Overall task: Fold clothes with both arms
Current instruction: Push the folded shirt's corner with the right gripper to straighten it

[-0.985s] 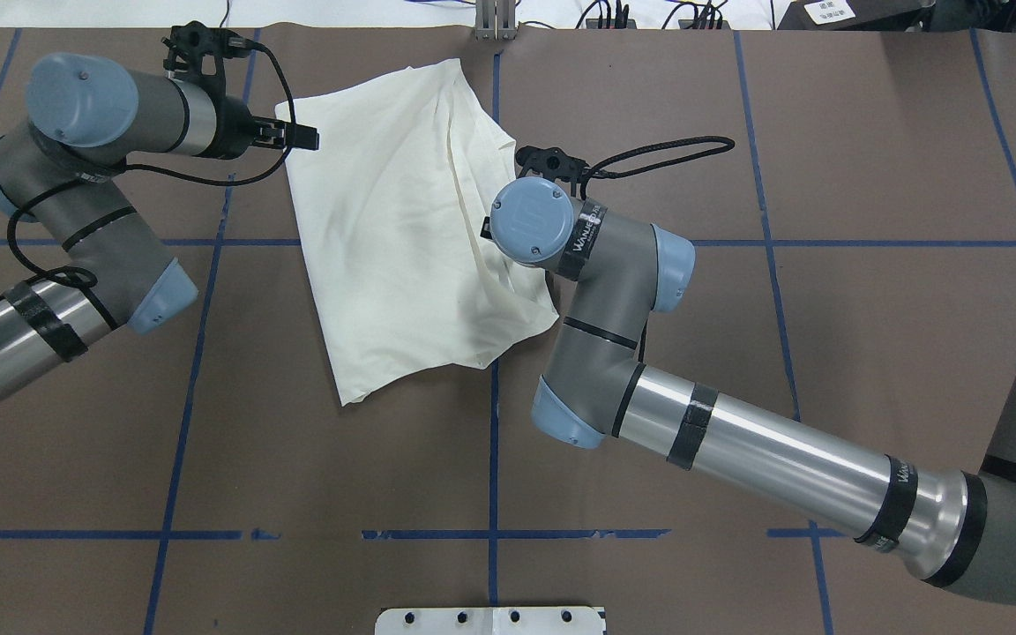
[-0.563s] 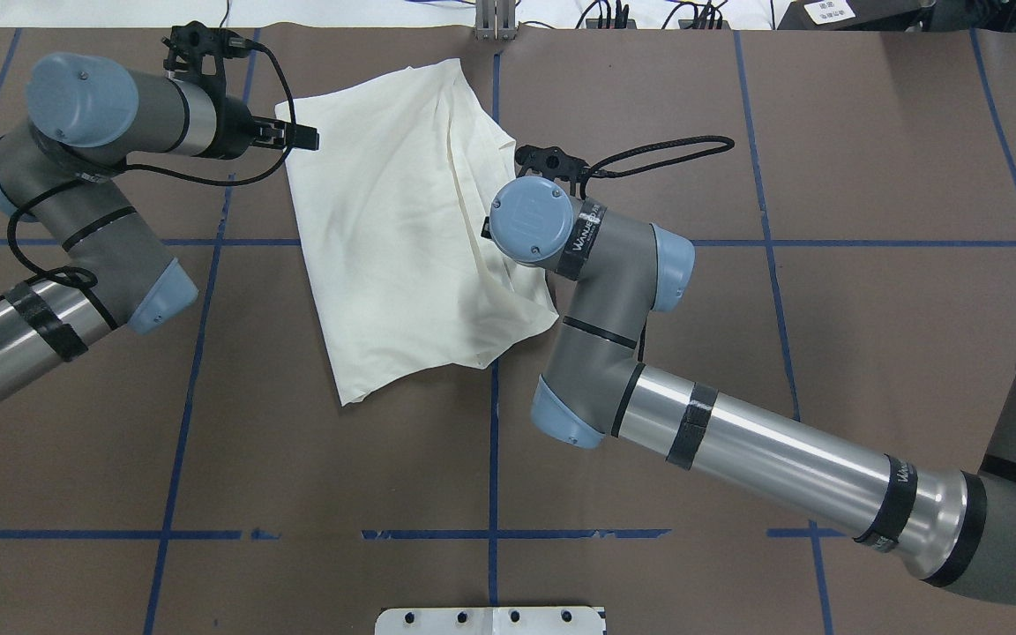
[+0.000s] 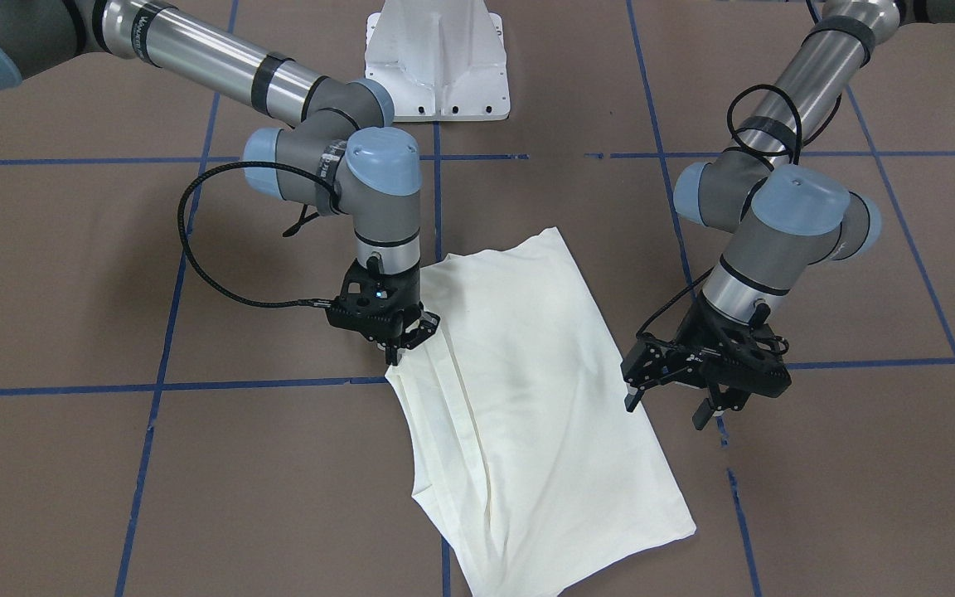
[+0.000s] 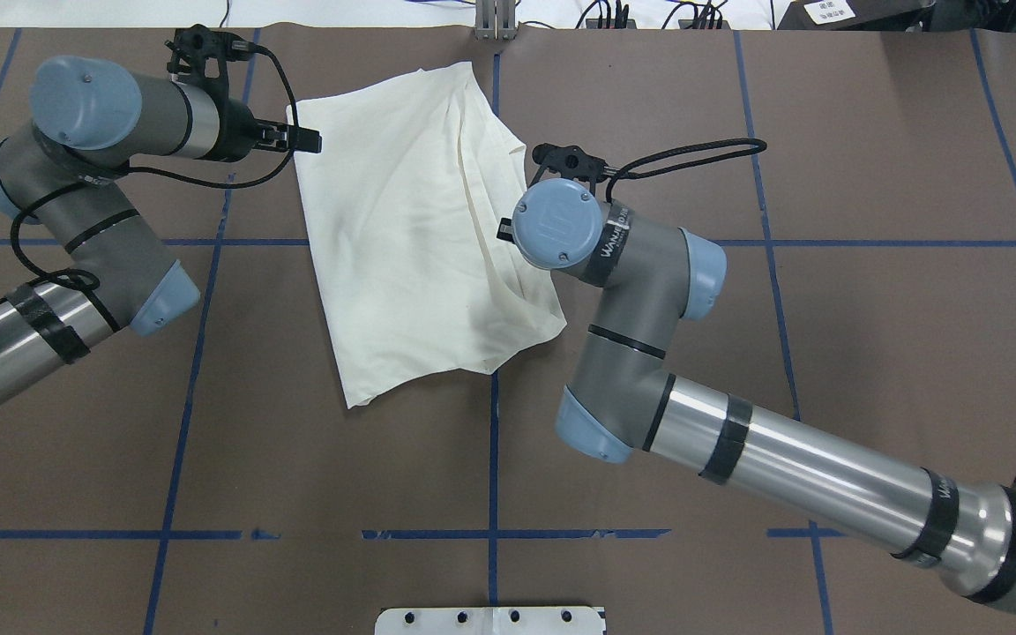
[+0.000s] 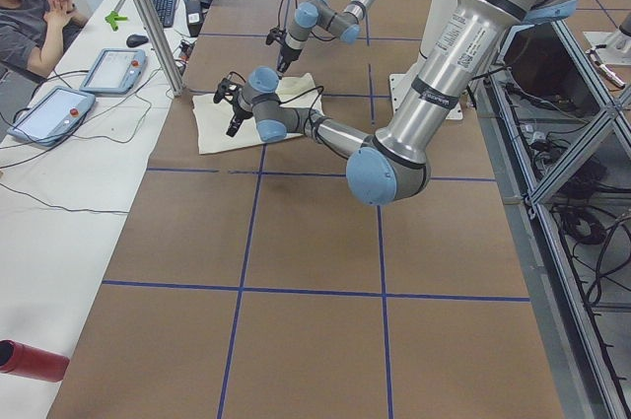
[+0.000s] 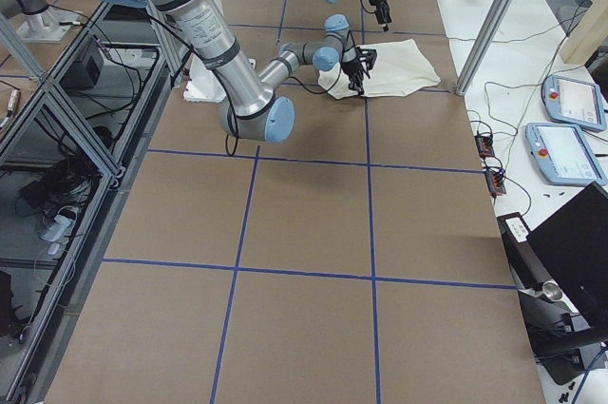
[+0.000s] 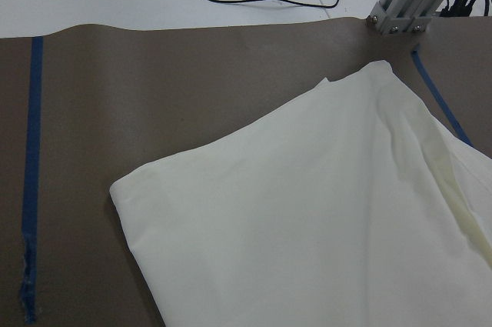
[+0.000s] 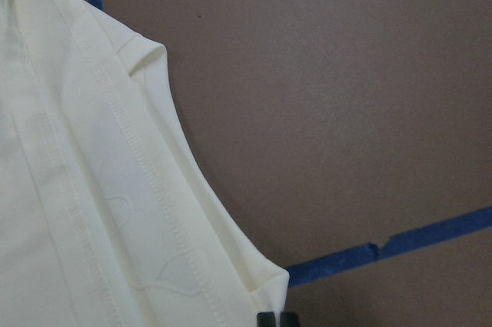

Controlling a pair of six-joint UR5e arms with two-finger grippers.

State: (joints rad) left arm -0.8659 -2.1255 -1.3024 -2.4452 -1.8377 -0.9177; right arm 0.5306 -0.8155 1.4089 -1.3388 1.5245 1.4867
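The left hand hangs open, its two fingers spread and holding nothing, just off the left long edge of the shirt and raised a little above the counter. The shirt lies directly to this hand's right. In the left wrist view the far-left corner of the cloth sits ahead and below, with bare counter around it.

The shirt is folded into a rough rectangle, plain cream side up, in the far middle of the counter. Its long axis runs away from the robot, skewed so that the far end leans to the robot's left.

On the opposite long edge, the right hand points down at a tilt and appears closed on the hem. The right wrist view shows the stitched edge running right up to the fingertips. It holds nearer the robot-side end than the left hand does.

So the two hands flank the short axis, and only the right one has cloth. The left probably needs a short drop and a reach to its right to pinch its edge before any fold.
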